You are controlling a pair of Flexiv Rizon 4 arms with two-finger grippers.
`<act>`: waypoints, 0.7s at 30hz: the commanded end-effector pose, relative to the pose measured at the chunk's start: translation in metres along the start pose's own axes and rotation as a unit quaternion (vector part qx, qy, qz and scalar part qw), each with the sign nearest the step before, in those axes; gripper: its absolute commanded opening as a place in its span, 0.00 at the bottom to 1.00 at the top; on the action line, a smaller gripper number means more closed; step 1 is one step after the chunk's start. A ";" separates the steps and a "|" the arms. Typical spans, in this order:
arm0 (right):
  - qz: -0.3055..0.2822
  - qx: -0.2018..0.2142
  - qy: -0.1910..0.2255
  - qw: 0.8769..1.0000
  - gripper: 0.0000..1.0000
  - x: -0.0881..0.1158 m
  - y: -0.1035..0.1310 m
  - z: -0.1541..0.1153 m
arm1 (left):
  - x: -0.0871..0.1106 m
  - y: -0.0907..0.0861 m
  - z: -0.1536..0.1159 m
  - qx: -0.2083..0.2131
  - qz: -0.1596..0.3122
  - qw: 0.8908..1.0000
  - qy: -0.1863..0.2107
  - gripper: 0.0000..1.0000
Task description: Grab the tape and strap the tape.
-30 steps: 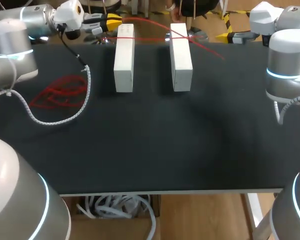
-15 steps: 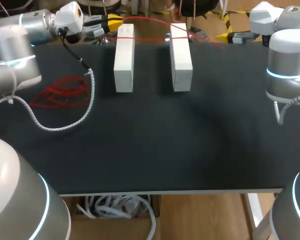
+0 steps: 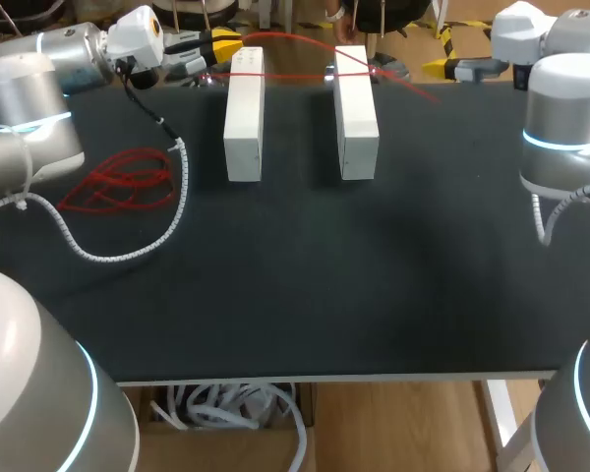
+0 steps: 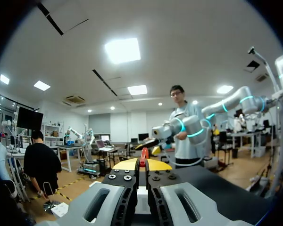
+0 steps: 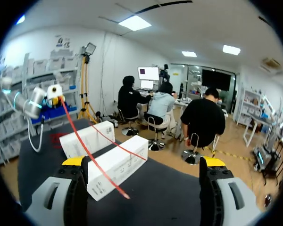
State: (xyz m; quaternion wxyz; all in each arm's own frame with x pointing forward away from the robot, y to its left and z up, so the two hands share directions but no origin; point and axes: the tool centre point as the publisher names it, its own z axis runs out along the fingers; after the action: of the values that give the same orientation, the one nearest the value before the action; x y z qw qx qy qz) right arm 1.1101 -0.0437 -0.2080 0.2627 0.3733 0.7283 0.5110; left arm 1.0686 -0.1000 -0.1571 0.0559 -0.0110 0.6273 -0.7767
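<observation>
Across the far ends of the white boxes (image 3: 244,118) runs the red tape (image 3: 295,75), thin, limp and likely slippery, one end pinched in my left hand (image 4: 142,165), its loose tail best taken by my wide-apart right hand (image 5: 142,162).

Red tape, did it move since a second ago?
The left tool, shut on the red tape, held the strand, which still arches above the gap between the two white boxes; the loose end shifted a little. The left arm swung its elbow toward the boxes. Boxes and red heap stayed put.
</observation>
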 end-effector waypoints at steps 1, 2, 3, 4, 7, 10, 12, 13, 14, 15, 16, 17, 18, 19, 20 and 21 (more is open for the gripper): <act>0.300 0.097 -0.011 0.949 1.00 0.012 0.018 -0.035 | 0.002 -0.001 0.000 -0.001 0.001 1.000 -0.003 0.00; 0.329 0.100 -0.008 0.939 1.00 0.014 0.020 -0.043 | 0.002 -0.001 0.000 -0.001 0.001 1.000 -0.003 0.00; 0.362 0.094 -0.011 0.928 1.00 0.018 0.022 -0.051 | 0.002 -0.001 0.000 -0.001 0.001 1.000 -0.003 0.00; 0.384 0.084 -0.013 0.919 1.00 0.020 0.024 -0.059 | 0.002 -0.001 0.000 -0.001 0.001 1.000 -0.003 0.00; 0.391 -0.001 -0.045 0.919 1.00 0.029 0.026 -0.081 | 0.002 -0.001 0.000 -0.001 0.001 1.000 -0.003 0.00; 0.365 -0.082 -0.094 0.923 1.00 0.037 0.022 -0.101 | 0.002 -0.001 0.000 -0.001 0.001 1.000 -0.003 0.00; 0.323 -0.143 -0.117 0.928 1.00 0.043 0.018 -0.124 | 0.002 -0.001 0.000 -0.001 0.001 1.000 -0.003 0.00; 0.323 -0.143 -0.117 0.928 1.00 0.043 0.018 -0.124 | 0.002 -0.001 0.000 -0.001 0.001 1.000 -0.003 0.00; 0.323 -0.143 -0.117 0.928 1.00 0.043 0.018 -0.124 | 0.002 -0.001 0.000 -0.001 0.001 1.000 -0.003 0.00; 0.323 -0.143 -0.117 0.928 1.00 0.043 0.018 -0.124 | 0.002 -0.001 0.000 -0.001 0.001 1.000 -0.003 0.00; 0.323 -0.143 -0.117 0.928 1.00 0.043 0.018 -0.124 | 0.002 -0.001 0.000 -0.001 0.001 1.000 -0.003 0.00; 0.323 -0.143 -0.117 0.928 1.00 0.043 0.018 -0.124 | 0.002 -0.001 0.000 -0.001 0.001 1.000 -0.003 0.00; 0.323 -0.143 -0.117 0.928 1.00 0.043 0.018 -0.124 | 0.002 -0.001 0.000 -0.001 0.001 1.000 -0.003 0.00; 0.323 -0.143 -0.117 0.928 1.00 0.043 0.018 -0.124 | 0.002 -0.001 0.000 -0.001 0.001 1.000 -0.003 0.00; 0.323 -0.143 -0.117 0.928 1.00 0.043 0.018 -0.124 | 0.002 -0.001 0.000 -0.001 0.001 1.000 -0.003 0.00; 0.323 -0.143 -0.117 0.928 1.00 0.043 0.018 -0.124 | 0.002 -0.001 0.000 -0.001 0.001 1.000 -0.003 0.00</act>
State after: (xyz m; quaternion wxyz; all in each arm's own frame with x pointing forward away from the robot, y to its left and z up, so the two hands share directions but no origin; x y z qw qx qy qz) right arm 1.0055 -0.0741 -0.1439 0.1471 0.6015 0.5714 0.5387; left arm 1.0672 -0.0995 -0.1562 0.0570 -0.0122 0.6279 -0.7761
